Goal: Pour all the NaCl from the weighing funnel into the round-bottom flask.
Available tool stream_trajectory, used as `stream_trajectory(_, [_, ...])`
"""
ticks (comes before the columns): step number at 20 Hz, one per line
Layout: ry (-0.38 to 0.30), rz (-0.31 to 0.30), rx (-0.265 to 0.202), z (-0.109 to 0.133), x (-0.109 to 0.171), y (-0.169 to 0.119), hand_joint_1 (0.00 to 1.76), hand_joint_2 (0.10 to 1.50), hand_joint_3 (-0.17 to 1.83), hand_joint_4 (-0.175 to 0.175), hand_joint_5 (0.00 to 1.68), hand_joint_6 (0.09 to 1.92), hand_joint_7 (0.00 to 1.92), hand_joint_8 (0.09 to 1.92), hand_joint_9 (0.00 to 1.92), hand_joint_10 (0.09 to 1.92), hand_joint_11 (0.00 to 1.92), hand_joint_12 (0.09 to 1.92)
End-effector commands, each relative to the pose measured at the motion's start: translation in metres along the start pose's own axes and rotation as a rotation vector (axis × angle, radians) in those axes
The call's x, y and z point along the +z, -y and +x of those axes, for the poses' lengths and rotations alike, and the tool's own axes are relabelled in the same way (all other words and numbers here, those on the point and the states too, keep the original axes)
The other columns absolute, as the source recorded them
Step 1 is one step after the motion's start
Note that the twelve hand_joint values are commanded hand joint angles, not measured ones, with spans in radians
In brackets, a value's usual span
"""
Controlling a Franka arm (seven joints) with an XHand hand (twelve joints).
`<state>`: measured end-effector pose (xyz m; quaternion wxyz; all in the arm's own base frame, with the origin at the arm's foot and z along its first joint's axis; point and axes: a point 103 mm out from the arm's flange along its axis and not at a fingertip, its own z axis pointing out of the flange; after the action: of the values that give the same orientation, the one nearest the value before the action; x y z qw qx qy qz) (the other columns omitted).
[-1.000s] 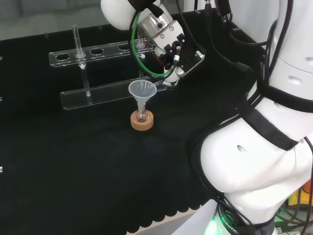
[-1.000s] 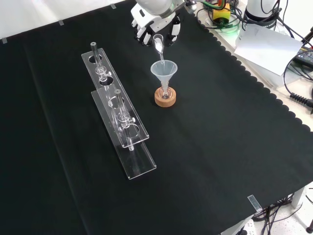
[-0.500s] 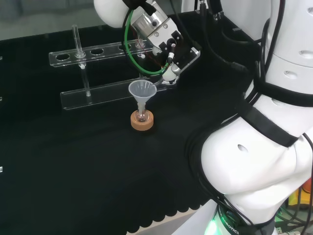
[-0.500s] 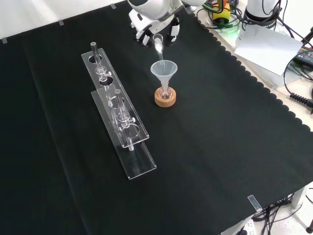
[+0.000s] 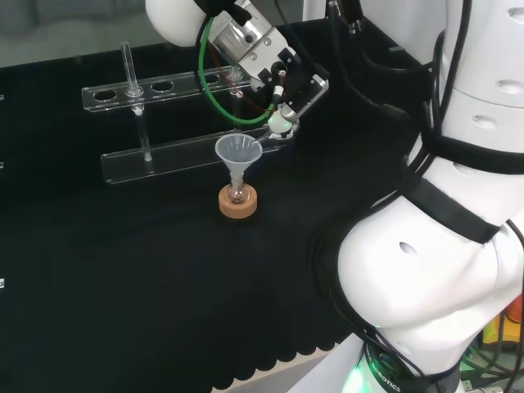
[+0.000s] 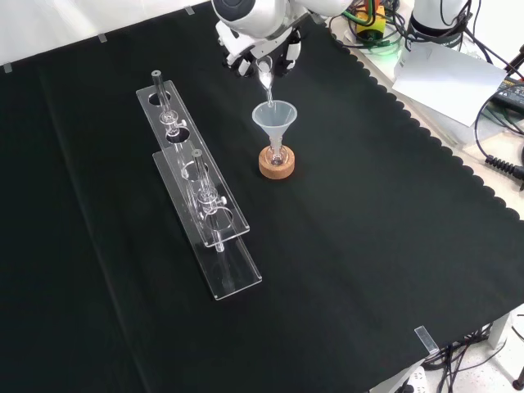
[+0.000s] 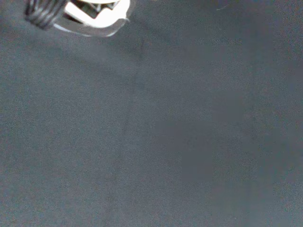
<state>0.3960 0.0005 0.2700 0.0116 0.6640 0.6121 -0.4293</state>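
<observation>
- Your hand [image 5: 282, 82], upper centre of the head view, pinches the weighing funnel [image 6: 264, 75].
- Its tip sits over the funnel [image 6: 274, 116] in the flask [image 6: 277, 155].

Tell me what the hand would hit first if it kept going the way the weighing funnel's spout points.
Most likely the clear funnel sitting in the flask: the weighing funnel in the hand already aims into its mouth, though depth is uncertain.

This is a laboratory: a counter [image 6: 368, 246] under black cloth carries a clear plastic tube rack [image 6: 201, 192], a funnel [image 6: 274, 119] in a small flask on a cork ring [image 6: 277, 166], with cables [image 6: 499, 155] alongside.
</observation>
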Motion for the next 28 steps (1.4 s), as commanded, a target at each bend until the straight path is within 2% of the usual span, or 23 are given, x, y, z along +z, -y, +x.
stream_trajectory(1, [0.033, 0.000, 0.007, 0.0021, -0.0052, 0.0010, 1.08, 0.69, 0.73, 0.175, 1.11, 0.99, 0.56, 0.63, 0.83, 0.48, 0.56, 1.24])
stream_trajectory(3, [0.054, 0.001, 0.010, 0.0036, -0.0070, 0.0011, 1.08, 0.69, 0.73, 0.175, 1.11, 0.99, 0.56, 0.63, 0.83, 0.48, 0.56, 1.24])
stream_trajectory(28, [0.113, 0.029, 0.036, 0.0036, -0.0136, 0.0024, 1.08, 0.69, 0.74, 0.175, 1.11, 0.99, 0.55, 0.64, 0.82, 0.48, 0.55, 1.24])
